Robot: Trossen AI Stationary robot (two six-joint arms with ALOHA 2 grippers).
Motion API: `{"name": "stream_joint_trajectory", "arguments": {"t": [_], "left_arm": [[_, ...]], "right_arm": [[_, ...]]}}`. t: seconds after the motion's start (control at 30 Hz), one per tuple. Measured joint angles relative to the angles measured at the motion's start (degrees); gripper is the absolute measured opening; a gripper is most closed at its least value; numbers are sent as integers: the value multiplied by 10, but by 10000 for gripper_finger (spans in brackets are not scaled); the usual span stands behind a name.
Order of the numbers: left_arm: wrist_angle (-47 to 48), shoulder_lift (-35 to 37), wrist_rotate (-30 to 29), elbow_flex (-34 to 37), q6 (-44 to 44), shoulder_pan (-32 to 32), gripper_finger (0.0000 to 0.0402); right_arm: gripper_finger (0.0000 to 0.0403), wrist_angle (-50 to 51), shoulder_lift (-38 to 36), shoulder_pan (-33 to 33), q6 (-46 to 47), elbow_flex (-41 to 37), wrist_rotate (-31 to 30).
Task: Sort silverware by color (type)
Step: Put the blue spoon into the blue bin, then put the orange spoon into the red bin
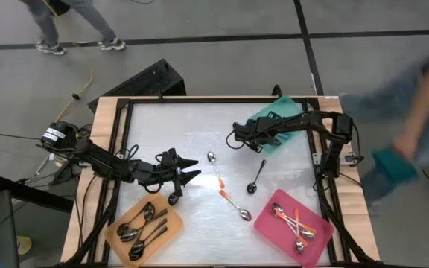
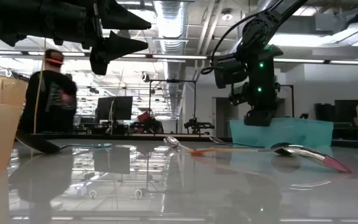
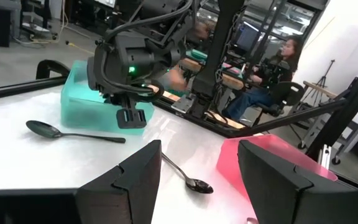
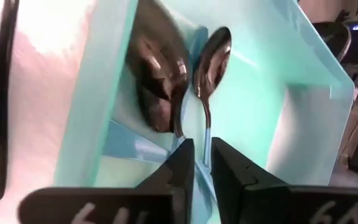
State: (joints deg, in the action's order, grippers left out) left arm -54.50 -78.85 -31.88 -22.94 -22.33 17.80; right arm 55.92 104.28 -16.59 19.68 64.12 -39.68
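**Where I saw everything sit**

Three trays lay on my table point(image 1: 199, 119): one point(image 1: 118, 223) front left holding spoons point(image 1: 144, 223), one point(image 1: 274, 231) front right holding more, one point(image 1: 289, 112) back right. Five loose spoons point(image 1: 233, 190) lay between them.

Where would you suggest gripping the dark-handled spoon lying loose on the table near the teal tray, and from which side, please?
Grip the dark-handled spoon at mid-handle, coming straight down from above with the fingers either side of the thin shaft. It lies flat and alone, bowl toward the pink tray, handle tip toward the teal tray, so the handle has free table on both sides. The round bowl is probably too low and wide to pinch.
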Motion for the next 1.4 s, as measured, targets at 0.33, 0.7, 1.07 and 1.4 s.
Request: {"name": "stream_joint_trajectory", "arguments": {"t": [0.33,0.7,1.07,1.4], "left_arm": [[2,0,0,0,-8,0,197],[2,0,0,0,-10,0,197],[2,0,0,0,-10,0,197],[14,0,0,0,-10,0,197]], "right_arm": [[140,-13,-28,7,-2,0,8],[142,-22,-244,76,42,0,20],[139,-76,-421,296,134,0,33],[139,-145,-356,444,165,-48,-83]]}}
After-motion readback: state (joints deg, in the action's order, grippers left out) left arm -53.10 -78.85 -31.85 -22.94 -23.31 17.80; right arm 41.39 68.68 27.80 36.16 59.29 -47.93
